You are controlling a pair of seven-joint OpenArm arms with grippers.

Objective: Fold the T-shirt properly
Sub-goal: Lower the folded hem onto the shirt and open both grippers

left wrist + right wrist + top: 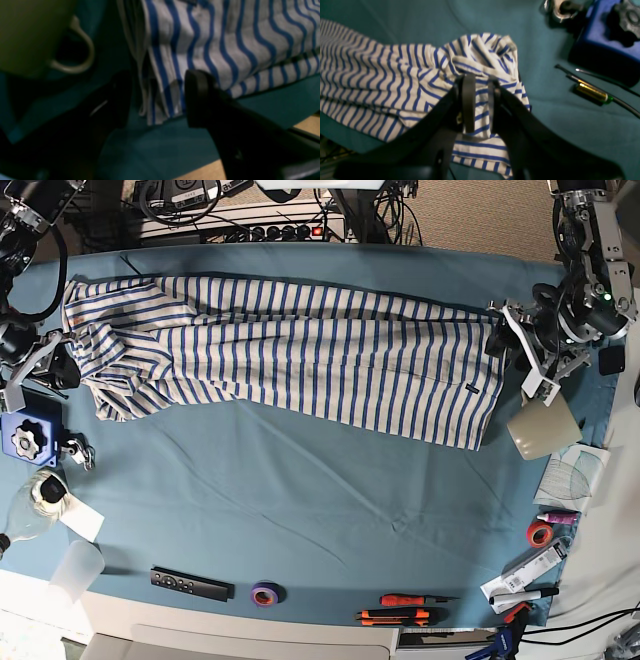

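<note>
Along the near table edge lie a remote (190, 584), a tape roll (264, 593) and orange-handled tools (405, 608), all well apart from the shirt.

The T-shirt (290, 350) lies stretched sideways across the far half of the teal cloth (330, 500), folded lengthwise into a long band, with an arm at each end.

The left arm reaches in from the base view's right edge, wrist bent down toward the shirt's end. Its left gripper (155, 100) is released: the two black fingers (200, 97) stand wide apart, one on each side of the folded corner of striped cloth, which rests on the teal cloth between them (no pinch shows). A cup (32, 35) with a looped handle sits just beside it.

The right arm comes in at the base view's left edge, high over the bunched sleeve end. The right gripper (480, 102) has its fingers close together with a narrow gap, and a ridge of crumpled striped fabric runs up between them; whether the pads actually press the cloth I cannot tell. Beyond it are a blue box (602, 47) and a brass-tipped cable (592, 92).
</note>
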